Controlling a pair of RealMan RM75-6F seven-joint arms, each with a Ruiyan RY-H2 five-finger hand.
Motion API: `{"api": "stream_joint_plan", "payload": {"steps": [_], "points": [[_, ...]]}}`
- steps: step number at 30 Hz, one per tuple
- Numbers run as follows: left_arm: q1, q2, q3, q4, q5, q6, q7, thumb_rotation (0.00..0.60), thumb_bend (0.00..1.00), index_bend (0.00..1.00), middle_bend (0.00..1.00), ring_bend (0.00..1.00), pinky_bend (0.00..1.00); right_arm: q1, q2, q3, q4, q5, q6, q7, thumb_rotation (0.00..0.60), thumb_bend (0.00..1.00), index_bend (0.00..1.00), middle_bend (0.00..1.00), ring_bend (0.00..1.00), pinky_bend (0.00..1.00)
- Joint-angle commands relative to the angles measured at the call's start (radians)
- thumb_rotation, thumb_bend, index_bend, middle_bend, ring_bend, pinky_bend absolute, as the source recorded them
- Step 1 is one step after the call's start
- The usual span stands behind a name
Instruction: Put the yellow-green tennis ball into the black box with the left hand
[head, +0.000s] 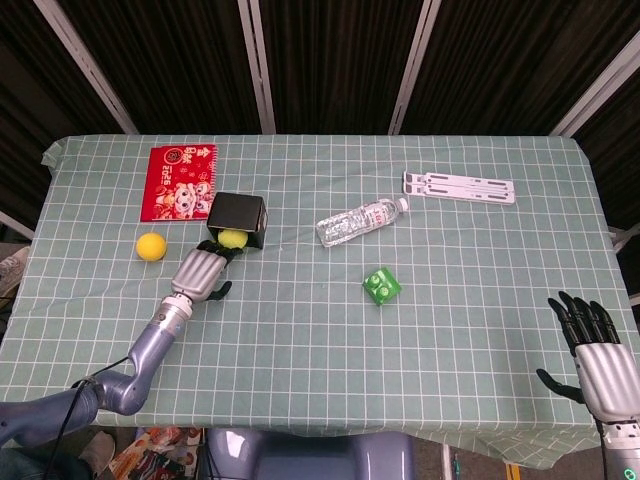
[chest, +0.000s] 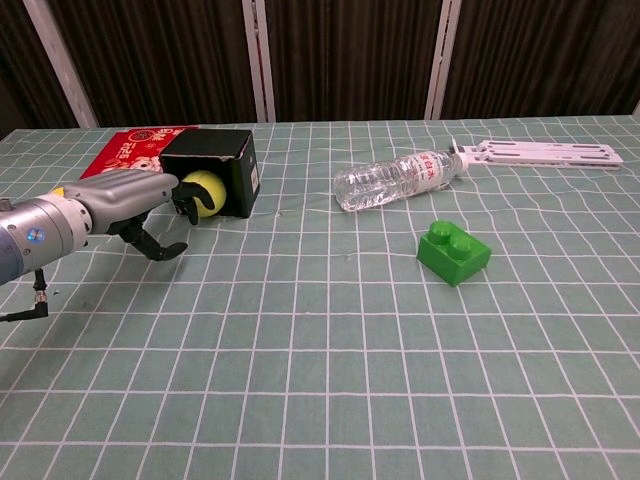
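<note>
The black box (head: 237, 210) (chest: 206, 148) lies on its side at the left of the table, its opening facing me. The yellow-green tennis ball (head: 232, 238) (chest: 208, 190) sits in the mouth of that opening. My left hand (head: 200, 273) (chest: 125, 200) lies just in front of the box. Its dark fingertips (chest: 185, 203) touch the ball's near side, and the thumb hangs apart below. My right hand (head: 595, 350) hovers at the table's near right corner with fingers spread and nothing in it; the chest view does not show it.
A yellow ball (head: 150, 246) lies left of the box, a red booklet (head: 182, 182) (chest: 125, 150) behind it. A clear bottle (head: 360, 221) (chest: 395, 180), a green brick (head: 381, 286) (chest: 453, 252) and a white folding stand (head: 459, 187) (chest: 540, 152) lie to the right.
</note>
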Motion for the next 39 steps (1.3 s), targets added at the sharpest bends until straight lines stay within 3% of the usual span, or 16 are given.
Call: {"api": "stream_joint_plan", "payload": {"steps": [1,7,14,29,35,39], "points": [[-0.002,-0.004,0.003,0.010,0.007,-0.002,-0.007,0.540,0.38,0.19,0.22,0.10,0.14,-0.001,0.003,-0.001,-0.004,-0.005,0.004,0.002,0.600,0.21,0.00,0.00,0.00,0.00],[-0.002,-0.012,0.004,0.024,0.014,0.012,0.002,0.443,0.38,0.17,0.13,0.02,0.06,-0.006,0.006,-0.002,-0.004,-0.012,0.016,0.008,0.600,0.21,0.00,0.00,0.00,0.00],[0.004,-0.015,0.009,0.022,0.013,0.033,0.032,0.399,0.38,0.17,0.10,0.00,0.05,-0.008,0.009,-0.003,-0.006,-0.018,0.021,0.010,0.600,0.21,0.00,0.00,0.00,0.00],[0.023,0.032,0.029,-0.079,0.033,0.048,0.037,0.392,0.36,0.16,0.09,0.00,0.04,-0.013,0.011,-0.003,-0.006,-0.024,0.031,0.014,0.600,0.21,0.00,0.00,0.00,0.00],[0.120,0.188,0.110,-0.344,0.121,0.158,0.002,0.395,0.17,0.11,0.09,0.00,0.04,-0.013,0.009,-0.001,-0.001,-0.009,0.019,0.003,0.600,0.21,0.00,0.00,0.00,0.00],[0.247,0.320,0.188,-0.526,0.224,0.361,0.038,0.359,0.11,0.04,0.07,0.00,0.04,-0.013,0.007,0.003,-0.009,0.011,0.010,-0.016,0.600,0.21,0.00,0.00,0.00,0.00]]}}
